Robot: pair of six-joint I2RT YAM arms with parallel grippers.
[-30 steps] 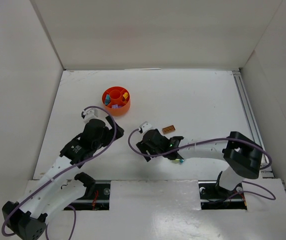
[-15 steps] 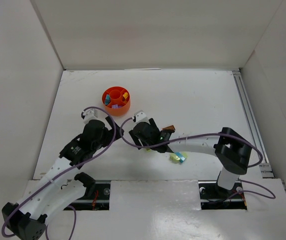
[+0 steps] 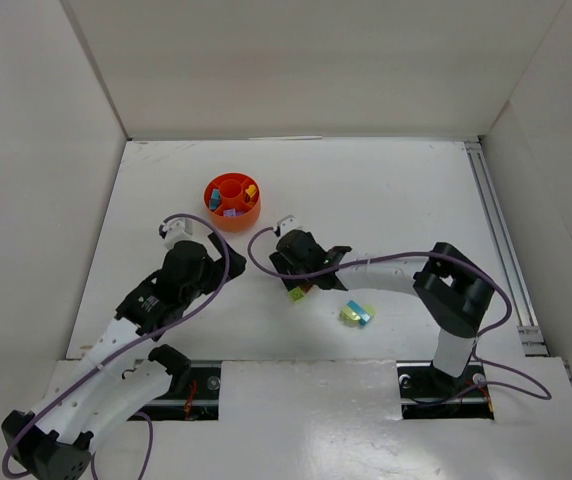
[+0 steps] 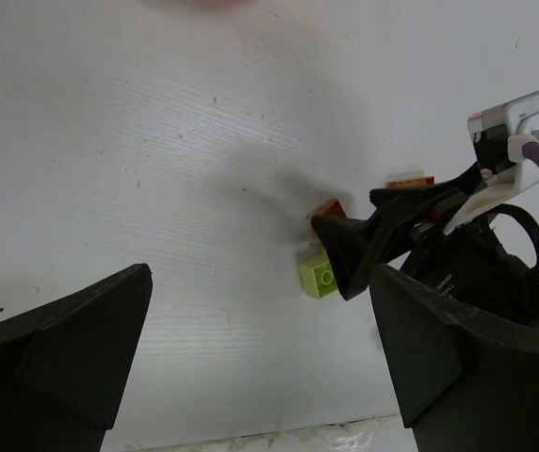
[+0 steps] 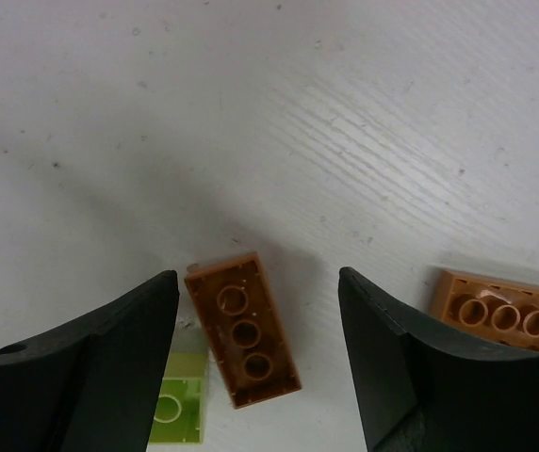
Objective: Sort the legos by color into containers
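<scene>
The orange-red dish (image 3: 232,201) stands toward the back, a little left of centre, with several small bricks in its compartments. My right gripper (image 5: 257,306) is open, low over the table, its jaws on either side of an upside-down brown brick (image 5: 243,328) without touching it. A lime green brick (image 5: 177,411) lies beside the left finger and shows in the top view (image 3: 294,294). A second brown brick (image 5: 500,311) lies to the right. My left gripper (image 4: 260,377) is open and empty, left of the right gripper (image 3: 301,280).
A pale yellow-green brick and a cyan brick (image 3: 357,313) lie together nearer the front, in front of the right forearm. The right arm's purple cable loops beside its wrist. White walls close in the table on three sides.
My right gripper has moved toward the back and away from the yellow and cyan bricks, which now lie uncovered, and come over the brown brick. The lime brick now shows beside it. The left arm barely moved.
</scene>
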